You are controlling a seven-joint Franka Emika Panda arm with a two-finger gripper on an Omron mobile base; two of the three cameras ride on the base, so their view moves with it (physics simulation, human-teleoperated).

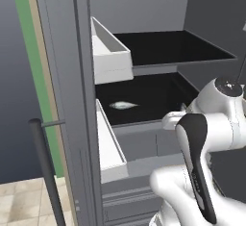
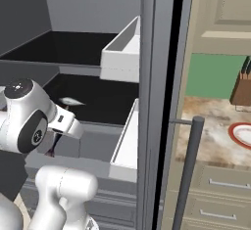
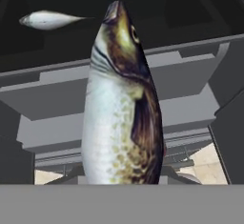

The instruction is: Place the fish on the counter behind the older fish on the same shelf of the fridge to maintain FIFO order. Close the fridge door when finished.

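The fridge (image 1: pixel 72 100) stands open, its grey door edges framing the interior in both base views, with white door bins (image 1: pixel 111 56) hanging at either side. Inside, a glossy black upper shelf (image 1: pixel 173 47) sits above the lower shelf (image 1: pixel 144 100), where the older fish (image 1: pixel 123 105) lies small and pale toward the left, well back from the grey front edge. To the right of the fridge the speckled counter (image 2: pixel 211 131) carries a red-rimmed plate (image 2: pixel 242 135) and a knife block (image 2: pixel 242 84). The white arm reaches in front of the lower shelf. The held fish (image 3: pixel 121 104) rises large from the tool in the hand view, head pointing toward the shelf, near the front edge and not yet on it. The tool's fingers are hidden behind the fish, apparently clamped on it.
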